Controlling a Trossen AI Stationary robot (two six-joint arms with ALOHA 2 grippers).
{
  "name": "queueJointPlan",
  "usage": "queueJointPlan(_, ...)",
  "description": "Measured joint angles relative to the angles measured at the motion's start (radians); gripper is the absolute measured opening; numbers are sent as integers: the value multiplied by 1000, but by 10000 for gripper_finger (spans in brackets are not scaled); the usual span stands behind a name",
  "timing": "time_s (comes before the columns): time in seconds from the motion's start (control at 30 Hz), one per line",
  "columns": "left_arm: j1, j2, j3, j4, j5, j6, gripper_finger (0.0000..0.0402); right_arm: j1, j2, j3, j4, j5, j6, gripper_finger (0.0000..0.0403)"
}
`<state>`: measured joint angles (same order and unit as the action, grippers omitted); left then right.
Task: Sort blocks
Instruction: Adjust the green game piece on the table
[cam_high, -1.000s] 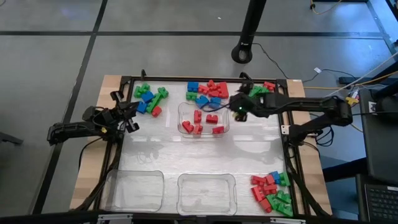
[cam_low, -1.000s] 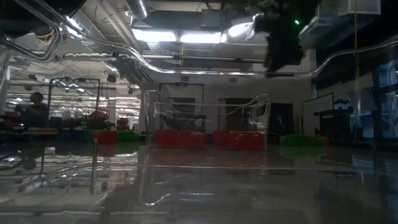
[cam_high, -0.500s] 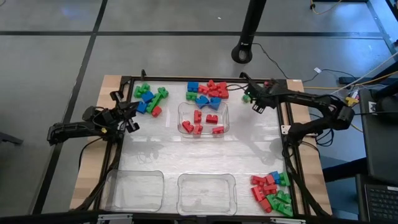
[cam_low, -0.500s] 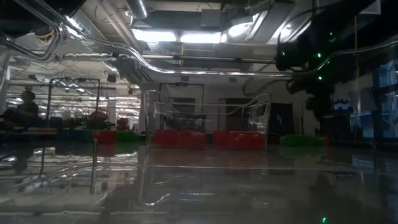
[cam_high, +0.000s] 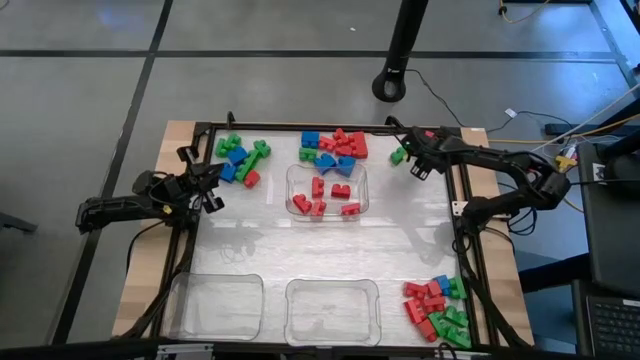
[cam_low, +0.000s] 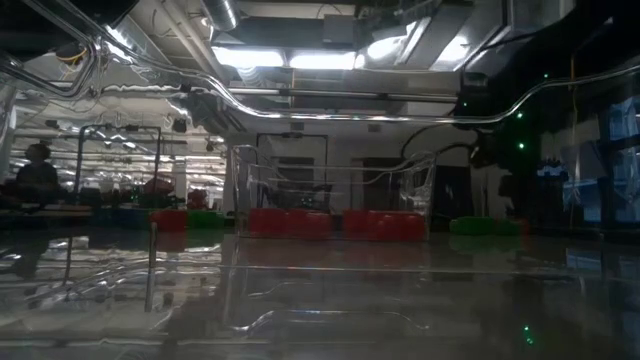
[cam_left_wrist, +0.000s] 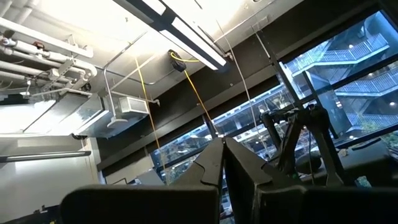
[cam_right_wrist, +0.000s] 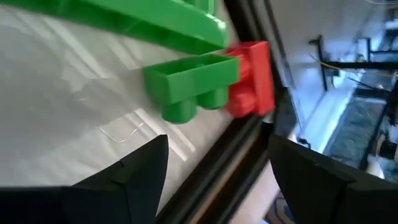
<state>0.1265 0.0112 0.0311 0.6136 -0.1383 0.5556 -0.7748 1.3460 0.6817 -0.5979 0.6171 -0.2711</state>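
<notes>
Red, green and blue blocks lie in piles at the far left (cam_high: 240, 160), far centre (cam_high: 335, 148) and near right (cam_high: 437, 308). Several red blocks lie in the clear tray (cam_high: 327, 192) at the far centre. My right gripper (cam_high: 414, 166) is open, low over the far right corner and slanting down. Just ahead of its fingers (cam_right_wrist: 134, 174), a small green block (cam_right_wrist: 193, 84) lies on the table against a red block (cam_right_wrist: 252, 78), with a larger green one (cam_right_wrist: 155, 18) beyond. My left gripper (cam_high: 212, 190) waits shut at the left edge, tilted up (cam_left_wrist: 222, 162).
Two clear trays (cam_high: 215, 305) (cam_high: 332, 310) stand at the near edge. A black frame rail (cam_high: 458, 190) runs along the table's right side, close beside my right gripper. A dark stand base (cam_high: 392, 85) sits on the floor beyond the far edge.
My right gripper has swung from above the red-block tray's far right corner toward the table's far right corner, sinking and tipping further down. It has stayed open. The blocks have not moved.
</notes>
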Motion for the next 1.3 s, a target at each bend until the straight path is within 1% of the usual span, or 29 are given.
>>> queueJointPlan(0.13,0,0,0,0,0,1,6,-20,11,-34,37,-34,-26,275)
queueJointPlan(0.43,0,0,0,0,0,15,6,-18,99,-63,225,-36,-107,275)
queueJointPlan(0.53,0,0,0,0,0,21,6,-17,119,-63,300,-115,-172,275)
queueJointPlan(0.7,0,0,0,0,0,22,6,-17,121,-62,313,-183,-179,275)
queueJointPlan(0.9,0,0,0,0,0,21,6,-18,121,-62,360,-315,-184,275)
queueJointPlan(0.97,0,0,0,0,0,21,6,-17,120,-60,364,-333,-184,275)
queueJointPlan(1.03,0,0,0,-1,0,21,6,-17,112,-47,336,-336,-184,275)
queueJointPlan(1.17,0,0,0,-6,0,21,6,-17,78,11,239,-309,-163,275)
queueJointPlan(1.23,0,0,0,-6,0,20,6,-17,61,44,186,-257,-149,275)
queueJointPlan(1.3,0,0,0,-6,0,11,6,-18,48,74,146,-171,-126,275)
